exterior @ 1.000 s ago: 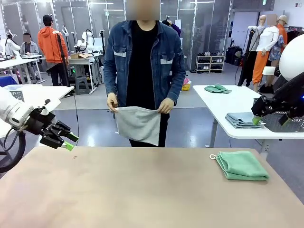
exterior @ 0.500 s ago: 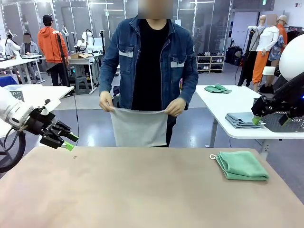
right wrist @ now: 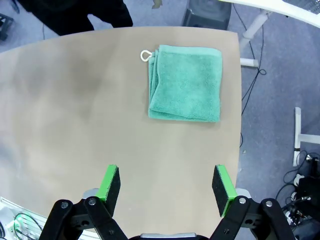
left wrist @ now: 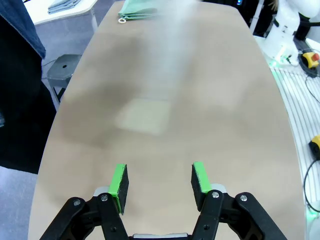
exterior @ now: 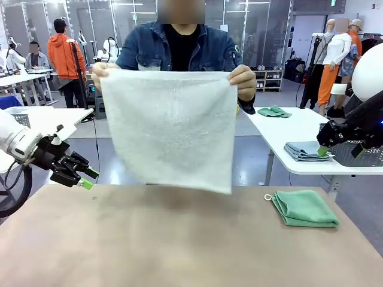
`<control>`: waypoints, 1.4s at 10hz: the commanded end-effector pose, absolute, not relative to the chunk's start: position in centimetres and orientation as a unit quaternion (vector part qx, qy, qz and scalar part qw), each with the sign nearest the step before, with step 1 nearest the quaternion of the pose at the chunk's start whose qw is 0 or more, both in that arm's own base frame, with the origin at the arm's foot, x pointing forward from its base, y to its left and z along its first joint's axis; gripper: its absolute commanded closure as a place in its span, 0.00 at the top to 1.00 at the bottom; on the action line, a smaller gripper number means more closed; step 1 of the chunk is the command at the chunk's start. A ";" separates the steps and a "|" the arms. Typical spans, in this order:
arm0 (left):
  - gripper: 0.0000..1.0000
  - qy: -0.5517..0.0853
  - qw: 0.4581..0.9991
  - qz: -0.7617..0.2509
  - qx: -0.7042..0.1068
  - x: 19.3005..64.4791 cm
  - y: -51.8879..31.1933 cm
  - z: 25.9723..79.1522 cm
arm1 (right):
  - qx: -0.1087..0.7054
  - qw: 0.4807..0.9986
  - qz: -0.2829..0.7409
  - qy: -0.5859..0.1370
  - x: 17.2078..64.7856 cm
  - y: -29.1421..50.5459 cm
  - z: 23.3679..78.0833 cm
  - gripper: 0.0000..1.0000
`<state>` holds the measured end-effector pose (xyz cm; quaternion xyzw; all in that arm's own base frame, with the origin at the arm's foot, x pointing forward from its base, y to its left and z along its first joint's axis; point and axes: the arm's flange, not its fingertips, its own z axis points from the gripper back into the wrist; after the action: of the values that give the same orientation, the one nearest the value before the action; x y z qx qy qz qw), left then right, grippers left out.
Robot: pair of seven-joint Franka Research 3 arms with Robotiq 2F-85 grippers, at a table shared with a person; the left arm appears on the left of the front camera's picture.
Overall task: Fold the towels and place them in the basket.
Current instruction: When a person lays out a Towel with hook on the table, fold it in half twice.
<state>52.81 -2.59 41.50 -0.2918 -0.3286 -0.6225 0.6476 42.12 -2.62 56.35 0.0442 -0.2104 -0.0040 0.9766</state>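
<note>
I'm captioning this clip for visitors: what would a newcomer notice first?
The off-white towel, held spread wide by the person's hands over the far side of the table, dominates. Then the mint green towel lies folded near its right edge. The left gripper and right gripper hang open, empty.

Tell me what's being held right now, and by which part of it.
The person's hands grip the off-white towel by its two top corners, spread out. The left gripper and right gripper hold nothing, jaws open.
</note>
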 end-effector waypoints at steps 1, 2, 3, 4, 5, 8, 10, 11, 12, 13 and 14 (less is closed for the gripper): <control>0.65 -0.327 0.647 -0.625 -0.289 52.7 -2.6 41.6 | 0.045 0.977 -0.006 -0.210 42.1 -2.6 56.5 0.92; 0.65 -0.327 0.647 -0.625 -0.289 52.7 -2.6 41.6 | 0.045 0.977 -0.006 -0.210 42.1 -2.6 56.5 0.92; 0.65 -0.327 0.647 -0.625 -0.289 52.7 -2.6 41.6 | 0.045 0.977 -0.006 -0.210 42.1 -2.6 56.5 0.92; 0.65 -0.327 0.647 -0.625 -0.289 52.7 -2.6 41.6 | 0.045 0.977 -0.006 -0.210 42.1 -2.6 56.5 0.92; 0.65 -0.327 0.647 -0.625 -0.289 52.7 -2.6 41.6 | 0.045 0.977 -0.006 -0.210 42.1 -2.6 56.5 0.92; 0.65 -0.327 0.647 -0.625 -0.289 52.7 -2.6 41.6 | 0.045 0.977 -0.006 -0.210 42.1 -2.6 56.5 0.92; 0.65 -0.327 0.647 -0.625 -0.289 52.7 -2.6 41.6 | 0.045 0.977 -0.006 -0.210 42.1 -2.6 56.5 0.92; 0.65 -0.327 0.647 -0.625 -0.289 52.7 -2.6 41.6 | 0.045 0.977 -0.006 -0.210 42.1 -2.6 56.5 0.92; 0.65 -0.327 0.647 -0.625 -0.289 52.7 -2.6 41.6 | 0.045 0.977 -0.006 -0.210 42.1 -2.6 56.5 0.92; 0.65 -0.327 0.647 -0.625 -0.289 52.7 -2.6 41.6 | 0.045 0.977 -0.006 -0.210 42.1 -2.6 56.5 0.92; 0.65 -0.327 0.647 -0.625 -0.289 52.7 -2.6 41.6 | 0.045 0.977 -0.006 -0.210 42.1 -2.6 56.5 0.92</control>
<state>52.81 -2.59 41.50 -0.2918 -0.3286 -0.6225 0.6476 42.12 -2.62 56.35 0.0442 -0.2104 -0.0040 0.9766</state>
